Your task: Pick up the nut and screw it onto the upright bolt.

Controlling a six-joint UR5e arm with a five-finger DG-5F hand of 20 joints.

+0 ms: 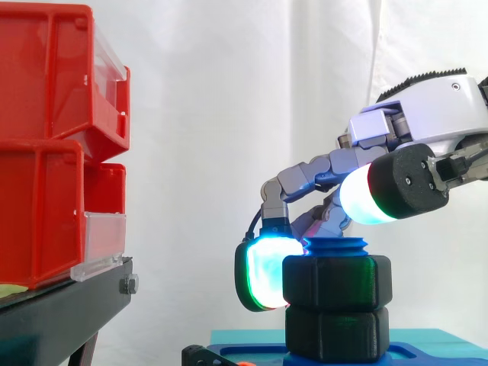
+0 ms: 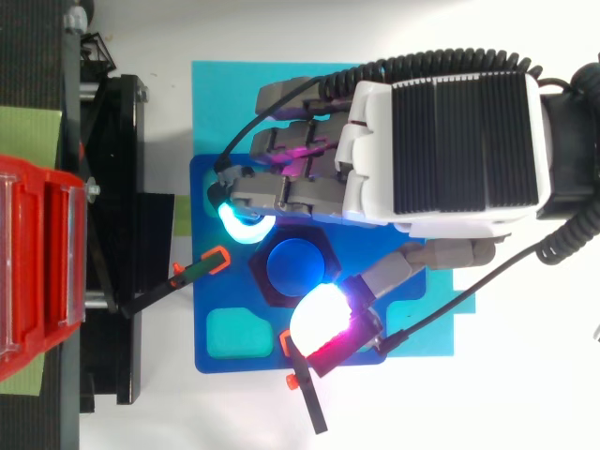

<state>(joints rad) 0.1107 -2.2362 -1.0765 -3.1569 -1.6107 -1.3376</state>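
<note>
Blue plate (image 2: pixel 202 295) under black nut (image 1: pixel 335 282), white curtain (image 1: pixel 229 99)

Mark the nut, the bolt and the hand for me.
nut (image 1: pixel 337 280), side view, front face of the upper black hexagon
bolt (image 2: pixel 293 265), top view, middle of its blue top
hand (image 2: pixel 450 141), top view, its ribbed back

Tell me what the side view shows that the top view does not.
Side view: the nut sits on a second black hexagon, with the blue bolt rising just above it; the red bins stand in two tiers. Top view: the nut's six-sided outline ringing the bolt, and the teal recess in the blue plate. Both: the hand at the nut, the bolt, the bins.
</note>
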